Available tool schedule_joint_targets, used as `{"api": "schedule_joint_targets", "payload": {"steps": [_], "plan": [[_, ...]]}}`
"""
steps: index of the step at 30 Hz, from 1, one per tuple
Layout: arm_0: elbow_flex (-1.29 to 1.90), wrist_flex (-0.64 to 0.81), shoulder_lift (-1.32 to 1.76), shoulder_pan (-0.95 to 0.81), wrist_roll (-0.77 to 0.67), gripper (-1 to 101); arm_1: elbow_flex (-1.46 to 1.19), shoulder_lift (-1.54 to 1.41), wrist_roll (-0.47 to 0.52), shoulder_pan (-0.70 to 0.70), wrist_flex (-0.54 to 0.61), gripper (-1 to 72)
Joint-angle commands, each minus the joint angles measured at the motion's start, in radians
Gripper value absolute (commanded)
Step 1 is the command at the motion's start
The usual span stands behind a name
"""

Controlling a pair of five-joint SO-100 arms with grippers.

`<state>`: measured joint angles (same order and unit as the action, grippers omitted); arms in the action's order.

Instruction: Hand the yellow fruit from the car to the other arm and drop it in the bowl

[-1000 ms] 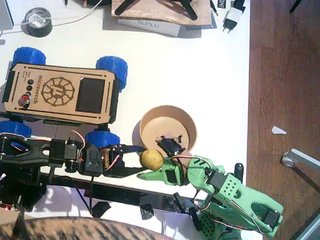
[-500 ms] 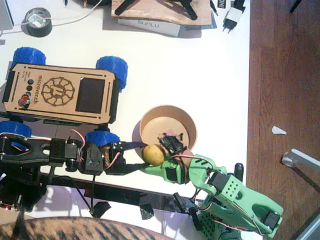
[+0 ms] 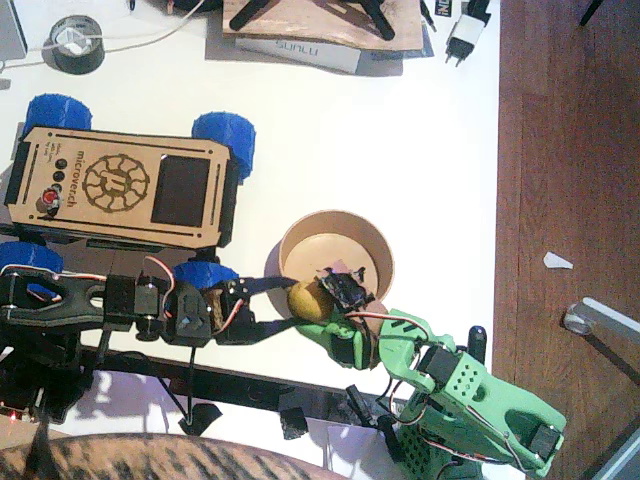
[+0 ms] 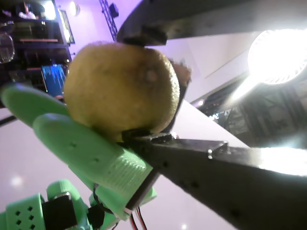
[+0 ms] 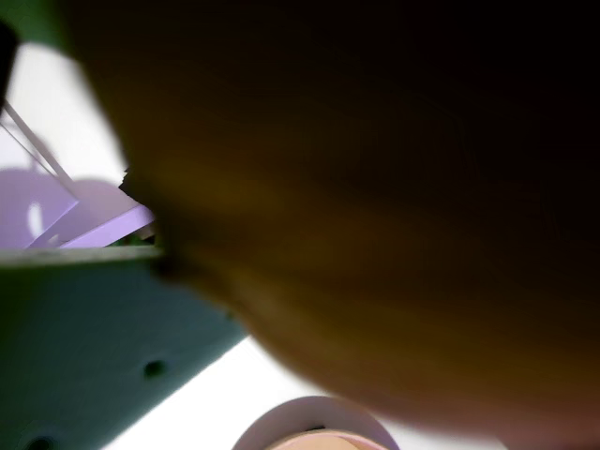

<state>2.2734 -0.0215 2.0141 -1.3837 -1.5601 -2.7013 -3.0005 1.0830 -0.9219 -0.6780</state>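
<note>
Yellow fruit (image 3: 311, 300) nearer the bowl (image 3: 336, 253) than before, gripped by both left pincer (image 3: 288, 303) and right pincer (image 3: 330, 308).

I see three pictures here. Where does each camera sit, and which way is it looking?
Fixed view: overhead, looking straight down at the table, showing both arms, the car and the bowl.
A wrist view: on the black left gripper, looking up along its jaws at the yellow fruit and a green finger.
Another wrist view: on the green right gripper, the fruit filling the picture, bowl rim below.
Shared: all three show the fruit.
</note>
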Motion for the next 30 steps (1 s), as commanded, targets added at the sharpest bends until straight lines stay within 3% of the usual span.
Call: {"api": "schedule_joint_targets", "payload": {"steps": [1,10,19,30], "plan": [[-0.008,0.000,0.002,-0.028,-0.014,0,0.040,-0.029,-0.003,0.063,0.029,0.0],[-0.008,0.003,-0.002,-0.028,-0.014,0,0.031,-0.031,-0.003,0.066,0.029,0.2],[-0.008,0.006,-0.006,-0.028,-0.014,0,0.031,-0.055,-0.003,0.061,0.028,23.8],[-0.008,0.009,-0.014,-0.025,-0.014,0,0.051,-0.106,-0.005,0.081,-0.012,27.8]]}}
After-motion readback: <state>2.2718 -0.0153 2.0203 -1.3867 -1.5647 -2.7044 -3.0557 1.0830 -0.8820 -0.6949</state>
